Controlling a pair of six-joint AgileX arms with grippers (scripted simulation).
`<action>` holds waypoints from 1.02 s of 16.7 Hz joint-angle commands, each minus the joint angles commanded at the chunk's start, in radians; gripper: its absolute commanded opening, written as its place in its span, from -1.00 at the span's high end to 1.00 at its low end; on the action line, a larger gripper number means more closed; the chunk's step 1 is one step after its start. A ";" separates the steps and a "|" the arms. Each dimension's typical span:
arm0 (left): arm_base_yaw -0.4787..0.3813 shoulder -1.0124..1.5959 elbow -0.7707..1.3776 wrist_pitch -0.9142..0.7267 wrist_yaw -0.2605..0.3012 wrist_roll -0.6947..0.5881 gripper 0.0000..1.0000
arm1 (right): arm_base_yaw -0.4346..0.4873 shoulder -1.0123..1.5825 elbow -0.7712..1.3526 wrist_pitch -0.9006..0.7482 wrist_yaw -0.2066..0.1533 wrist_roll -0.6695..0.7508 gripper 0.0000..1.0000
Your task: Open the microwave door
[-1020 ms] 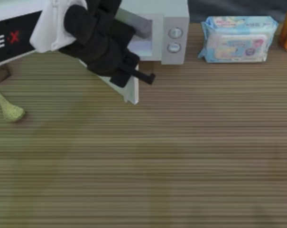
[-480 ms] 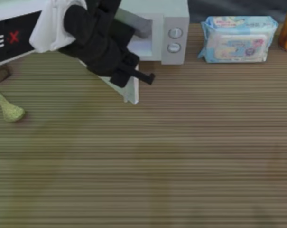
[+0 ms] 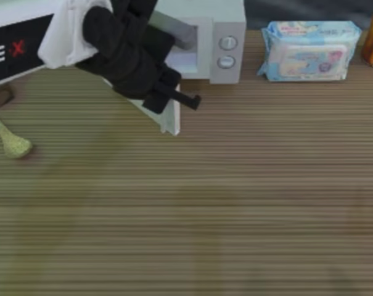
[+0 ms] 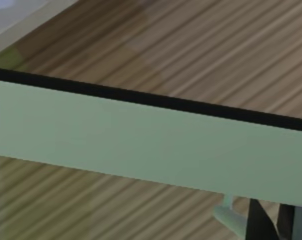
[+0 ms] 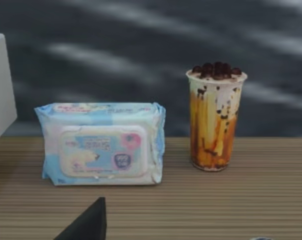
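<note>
top view down on table [image 3: 235, 203], right wrist low facing wipes pack [image 5: 103, 145], shared

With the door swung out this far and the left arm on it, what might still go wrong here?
1. The flat white microwave door stands partly open, its free edge pointing out over the table; pulling further may strain the hinge or drag the small white boxy microwave forward.
2. The left gripper sits tight against the door, so a careless retreat might knock it back shut.
3. The blue-white wet-wipes pack lies close beside the microwave; a shifted microwave may shove it.
</note>
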 joint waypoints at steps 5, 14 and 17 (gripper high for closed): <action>0.032 -0.033 -0.034 -0.001 0.043 0.084 1.00 | 0.000 0.000 0.000 0.000 0.000 0.000 -1.00; 0.062 -0.062 -0.069 -0.004 0.085 0.165 1.00 | 0.000 0.000 0.000 0.000 0.000 0.000 -1.00; 0.062 -0.062 -0.069 -0.004 0.085 0.165 1.00 | 0.000 0.000 0.000 0.000 0.000 0.000 -1.00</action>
